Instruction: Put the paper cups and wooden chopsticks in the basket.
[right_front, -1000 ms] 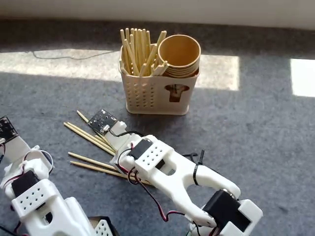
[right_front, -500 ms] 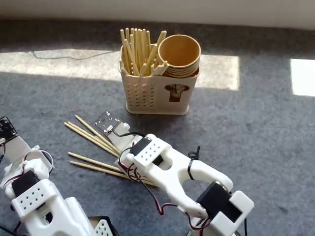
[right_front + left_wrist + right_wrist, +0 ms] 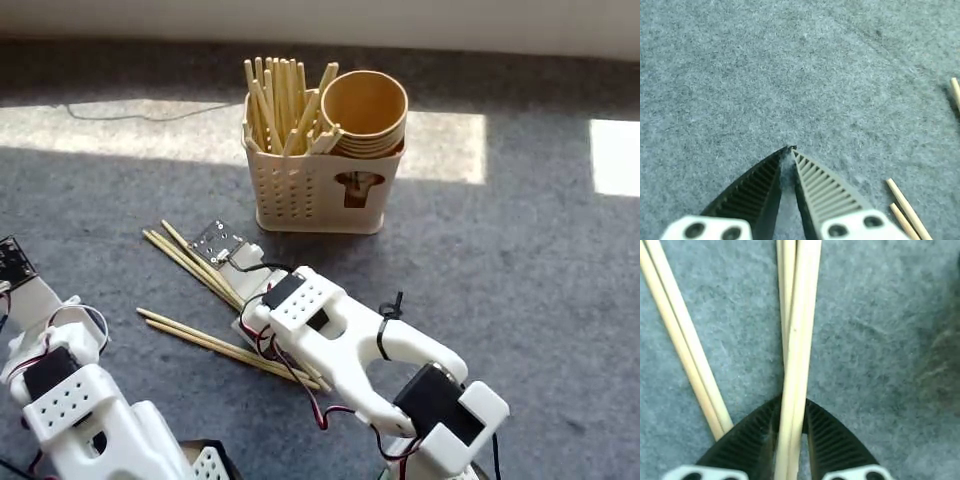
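Cream slotted basket sits upright toward the worktop's far edge, already stuffed with nested paper cups and standing wooden chopsticks, while two bunches of loose chopsticks sit closer to the near edge.

We see a cream basket w/ rows of small holes, tan paper cups + pale wood chopsticks in it. Loose chopsticks in front of the basket are the same pale wood, on speckly grey carpet. Arms are white w/ black motors, red + black wires. Left gripper & right gripper: dark ribbed insides.
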`<act>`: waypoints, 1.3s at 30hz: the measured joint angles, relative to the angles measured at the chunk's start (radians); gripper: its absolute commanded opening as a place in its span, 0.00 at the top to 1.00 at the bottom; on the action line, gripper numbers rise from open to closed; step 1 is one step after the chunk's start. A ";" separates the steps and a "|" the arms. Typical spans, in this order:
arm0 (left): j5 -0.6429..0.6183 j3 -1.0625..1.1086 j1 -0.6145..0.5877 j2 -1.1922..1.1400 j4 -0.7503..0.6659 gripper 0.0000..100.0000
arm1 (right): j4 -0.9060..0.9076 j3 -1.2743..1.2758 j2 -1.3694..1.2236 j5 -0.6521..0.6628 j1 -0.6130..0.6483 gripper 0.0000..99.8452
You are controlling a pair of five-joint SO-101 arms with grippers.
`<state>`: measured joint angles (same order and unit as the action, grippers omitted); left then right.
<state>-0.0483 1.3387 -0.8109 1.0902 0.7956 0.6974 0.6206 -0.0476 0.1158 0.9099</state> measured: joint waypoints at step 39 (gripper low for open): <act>0.000 0.000 0.000 0.000 0.000 1.00 | 0.219 -0.080 0.158 -0.052 0.035 1.00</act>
<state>-0.0483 1.3387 -0.8109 1.0902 0.7956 0.9168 0.5409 0.1105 0.0637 0.9452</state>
